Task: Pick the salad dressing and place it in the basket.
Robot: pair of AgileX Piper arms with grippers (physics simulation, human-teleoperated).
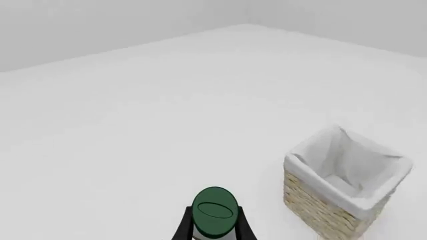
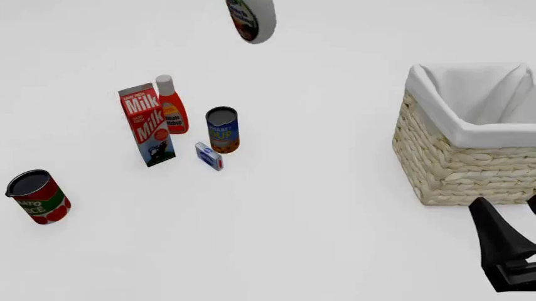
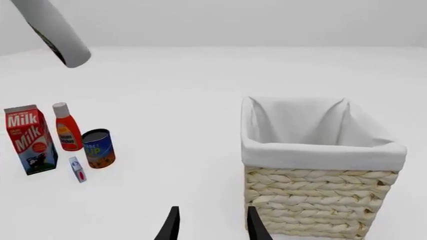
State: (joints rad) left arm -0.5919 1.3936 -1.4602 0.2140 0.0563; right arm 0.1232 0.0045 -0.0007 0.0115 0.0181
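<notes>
My left gripper (image 1: 215,231) is shut on the salad dressing (image 1: 215,210), with the dark green cap between its black fingers. In the front view only the bottle's white lower body with the oval label (image 2: 251,19) shows, tilted and high in the air at the top edge, left of the basket. It also shows in the right wrist view (image 3: 57,35). The wicker basket (image 2: 460,169) with its white lining stands on the right, and shows in the left wrist view (image 1: 300,160) and the right wrist view (image 3: 313,195). My right gripper (image 3: 212,220) is open and empty, low in front of the basket (image 2: 511,216).
A milk carton (image 2: 147,124), a red-orange bottle with a white cap (image 2: 172,106), a blue soup can (image 2: 223,130) and a small blue box (image 2: 208,156) stand grouped at centre left. A red tomato can (image 2: 37,197) stands at the near left.
</notes>
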